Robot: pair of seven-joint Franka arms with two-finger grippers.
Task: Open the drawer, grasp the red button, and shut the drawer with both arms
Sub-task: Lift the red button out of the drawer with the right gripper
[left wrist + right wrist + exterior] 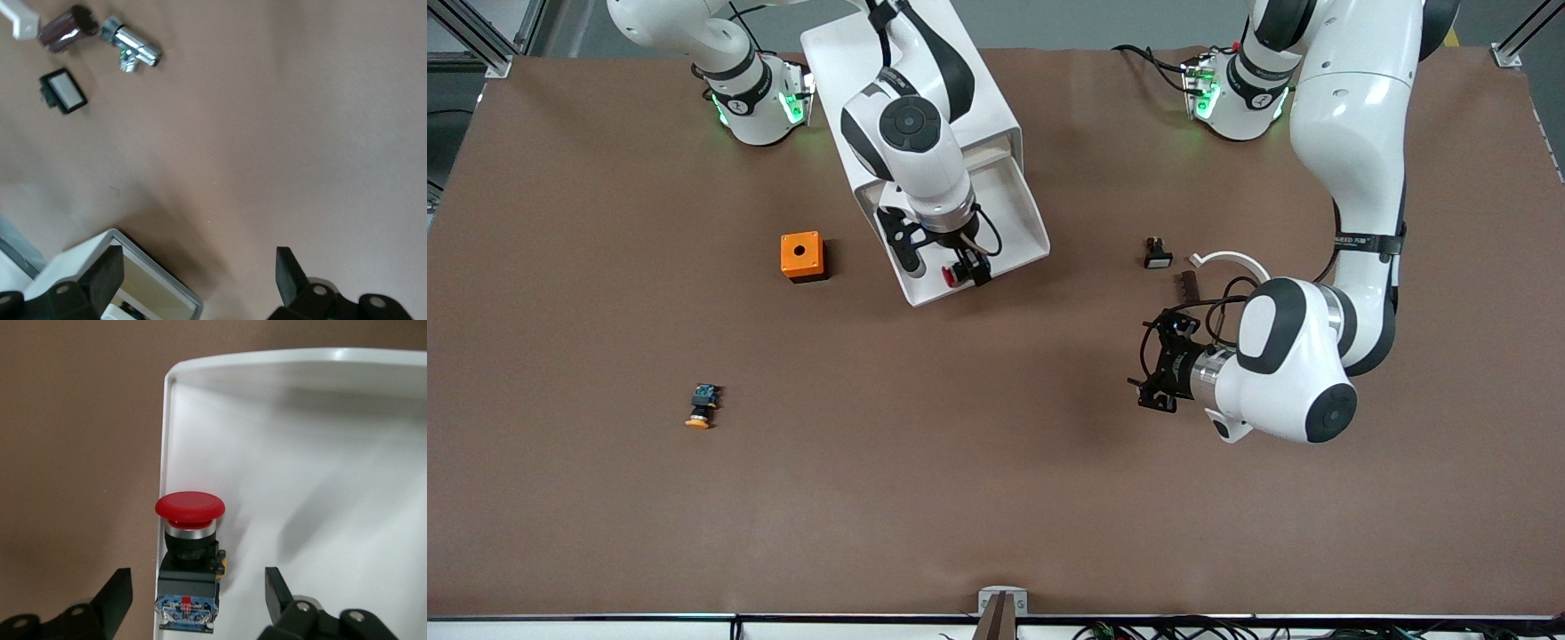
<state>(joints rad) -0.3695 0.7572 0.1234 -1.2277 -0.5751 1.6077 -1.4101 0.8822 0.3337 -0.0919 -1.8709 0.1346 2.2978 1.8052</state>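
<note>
red-capped button (pixel 189 553), black body, bluish rear.

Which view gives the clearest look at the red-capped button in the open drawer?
The right wrist view: the button lies between the right gripper's fingers. The front view shows only its red cap; the left wrist view misses it.

Right gripper (pixel 959 267) lowered, fingers apart (left gripper (pixel 1152 363) waits open).

Brown table (pixel 996 498), white cabinet (pixel 889 98) with one drawer (pixel 1009 209) pulled open, orange cube box (pixel 801 256) beside it, orange-capped button (pixel 702 406) nearer the camera, white-faced switch (pixel 1157 255), dark brown block (pixel 1188 284), chrome fitting (pixel 131 45), white curved piece (pixel 1230 260).
</note>
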